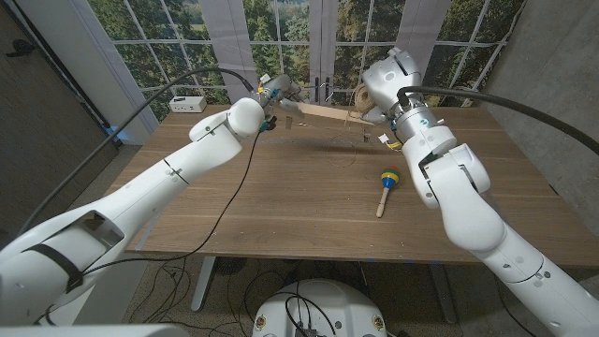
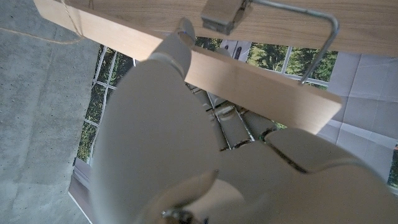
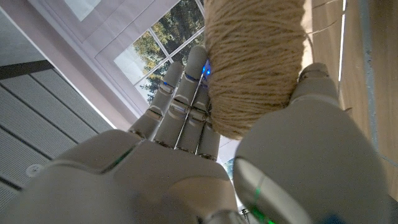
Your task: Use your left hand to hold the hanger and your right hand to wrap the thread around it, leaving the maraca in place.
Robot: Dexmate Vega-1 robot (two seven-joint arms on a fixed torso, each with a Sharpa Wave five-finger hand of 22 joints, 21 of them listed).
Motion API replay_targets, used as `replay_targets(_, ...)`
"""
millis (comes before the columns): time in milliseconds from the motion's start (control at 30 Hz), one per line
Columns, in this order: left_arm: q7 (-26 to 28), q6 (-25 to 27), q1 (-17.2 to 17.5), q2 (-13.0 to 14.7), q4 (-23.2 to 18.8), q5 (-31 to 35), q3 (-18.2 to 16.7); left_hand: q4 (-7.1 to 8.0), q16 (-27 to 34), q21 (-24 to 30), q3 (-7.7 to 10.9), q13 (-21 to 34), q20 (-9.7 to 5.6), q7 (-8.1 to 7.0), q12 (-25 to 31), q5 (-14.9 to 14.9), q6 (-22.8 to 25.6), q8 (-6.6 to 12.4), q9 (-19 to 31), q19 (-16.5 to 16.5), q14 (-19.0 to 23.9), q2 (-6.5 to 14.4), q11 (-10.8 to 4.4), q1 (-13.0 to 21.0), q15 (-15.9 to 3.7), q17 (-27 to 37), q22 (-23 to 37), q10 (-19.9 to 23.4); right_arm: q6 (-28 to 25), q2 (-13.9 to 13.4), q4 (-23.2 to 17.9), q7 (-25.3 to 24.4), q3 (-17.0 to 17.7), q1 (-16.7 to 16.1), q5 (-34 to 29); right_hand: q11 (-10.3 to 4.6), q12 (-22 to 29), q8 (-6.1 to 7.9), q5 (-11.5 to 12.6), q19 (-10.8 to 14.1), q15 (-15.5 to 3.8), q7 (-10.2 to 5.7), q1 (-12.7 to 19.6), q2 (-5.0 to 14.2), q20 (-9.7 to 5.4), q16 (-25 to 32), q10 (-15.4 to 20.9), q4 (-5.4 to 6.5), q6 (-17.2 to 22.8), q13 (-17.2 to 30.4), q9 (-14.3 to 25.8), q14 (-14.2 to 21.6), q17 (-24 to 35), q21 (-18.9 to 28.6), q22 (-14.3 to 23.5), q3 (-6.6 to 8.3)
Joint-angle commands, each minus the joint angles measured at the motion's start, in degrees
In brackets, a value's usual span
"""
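A wooden hanger (image 1: 323,112) hangs above the table's far middle, and my left hand (image 1: 272,95) grips its left end. In the left wrist view the hanger's bar (image 2: 261,84) crosses just beyond my left hand (image 2: 186,149), with a metal clip (image 2: 221,15) and a wire on it. My right hand (image 1: 376,110) is at the hanger's right end and holds a ball of tan thread (image 1: 358,96). In the right wrist view the thread ball (image 3: 255,62) sits between the thumb and the fingers (image 3: 180,106). A thin strand (image 2: 68,15) runs round the bar. The maraca (image 1: 387,183) lies on the table under my right forearm.
A white box (image 1: 187,103) stands at the table's (image 1: 281,206) far left corner. Black cables trail from both arms. Windows and a grey wall stand behind the table's far edge.
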Motion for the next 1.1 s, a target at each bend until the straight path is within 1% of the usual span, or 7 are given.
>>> replay_targets(33, -0.2, -0.9, -1.6, -1.7, 2.4, 0.3, 0.7, 1.32, -0.2, 0.5, 1.65, 0.2, -7.48, 2.33, -0.2, 0.3, 3.0, 0.37, 0.0, 0.2, 2.6, 7.6, -0.06, 7.1, -3.88, 0.1, 0.0, 0.6, 13.6, 8.8, -5.4, 44.5, -0.6, 4.4, 7.0, -2.55, -0.3, 0.24, 0.6, -0.5, -4.13, -4.87, 20.8, 20.42, -6.93, -0.1, 2.9, 0.52, 4.9, 9.0, 0.1, 0.5, 0.1, 0.5, 0.2, 0.07)
replay_targets(133, -0.3, -1.3, -1.9, -2.0, 3.0, 0.3, 0.8, 1.32, -0.2, 0.5, 1.66, 0.2, -7.49, 2.37, -0.3, 0.3, 3.0, 0.31, 0.0, 0.2, 2.6, 7.6, -0.05, 7.1, -3.93, 0.2, 0.0, 0.6, 13.4, 10.8, -5.3, 48.7, -0.3, 5.4, 9.8, -2.17, -0.6, 0.19, 0.7, -0.6, -4.14, -4.71, 20.8, 20.52, -6.72, -0.3, 2.6, 0.61, 4.8, 8.8, 0.1, 0.4, 0.0, 0.5, 0.1, 0.09)
replay_targets(233, -0.5, -1.7, -2.2, -2.1, 3.3, 0.4, 1.0, 1.31, -0.2, 0.5, 1.67, 0.2, -7.5, 2.38, -0.3, 0.3, 3.0, 0.27, 0.0, 0.2, 2.7, 7.5, -0.11, 7.1, -3.93, 0.1, 0.0, 0.6, 14.3, 15.3, -4.9, 49.3, 3.3, 4.1, 15.3, -2.0, -1.1, 0.14, 0.8, -0.7, -4.11, -4.7, 21.0, 20.53, -6.44, -0.9, 2.2, 0.66, 4.7, 8.5, 0.0, 0.1, -0.4, 0.5, 0.0, 0.11)
replay_targets(500, 0.6, -2.7, -2.2, -2.8, 4.1, 0.3, 0.3, 1.32, -0.3, 0.5, 1.69, 0.4, -7.51, 2.3, -0.3, 0.3, 3.1, 0.25, 0.1, 0.2, 2.7, 7.5, -0.15, 7.1, -3.91, 0.1, 0.0, 0.5, 19.2, 21.9, -1.4, 49.3, 5.4, 1.2, 15.7, -1.55, -1.8, 0.09, 0.9, -0.8, -4.08, -4.26, 21.2, 20.57, -6.05, -1.5, 2.3, 0.8, 4.6, 7.9, -0.1, 0.2, -0.9, 0.5, -0.1, 0.17)
replay_targets(767, 4.3, -3.6, -1.2, -5.0, 5.8, -0.6, -1.1, 1.33, -0.2, 0.5, 1.7, 0.3, -7.52, 2.31, -0.4, 0.3, 3.3, 0.16, 0.0, 0.3, 2.9, 7.5, -0.16, 7.1, -3.96, 0.2, 0.0, 0.7, 33.4, 38.1, 3.2, 49.3, 10.7, -3.2, 10.9, -1.18, -2.6, -0.03, 1.1, -1.0, -4.03, -4.03, 21.3, 20.63, -5.6, -2.2, 1.8, 1.06, 4.3, 7.4, -0.2, 0.0, -1.2, 0.4, -0.3, 0.22)
replay_targets(967, 9.8, -10.1, 1.2, -7.6, 8.6, -2.8, -3.6, 1.32, -0.2, 0.6, 1.69, 0.2, -7.52, 2.27, -0.5, 0.3, 3.4, 0.16, 0.1, 0.3, 3.0, 7.5, -0.05, 7.1, -3.93, 0.2, 0.0, 0.8, 44.8, 51.6, 7.1, 49.3, 15.5, -5.3, 7.4, -0.86, -2.8, -0.02, 1.1, -1.0, -4.03, -3.93, 21.5, 20.68, -5.51, -2.4, 1.8, 1.21, 4.3, 7.4, -0.3, 0.3, -1.4, 0.4, -0.3, 0.29)
replay_targets(1100, 9.2, -14.1, 1.6, -8.2, 10.4, -5.7, -4.8, 1.36, -0.2, 0.6, 1.68, 0.2, -7.53, 2.4, -0.5, 0.3, 3.4, 0.05, 0.1, 0.3, 3.0, 7.5, -0.13, 7.0, -3.97, 0.3, 0.0, 1.0, 47.1, 54.9, 8.9, 49.3, 17.3, -5.4, 7.1, -0.76, -3.0, -0.01, 1.2, -1.0, -4.01, -3.85, 21.5, 20.69, -5.47, -2.7, 2.0, 1.29, 4.2, 7.2, -0.3, 0.3, -1.6, 0.4, -0.3, 0.31)
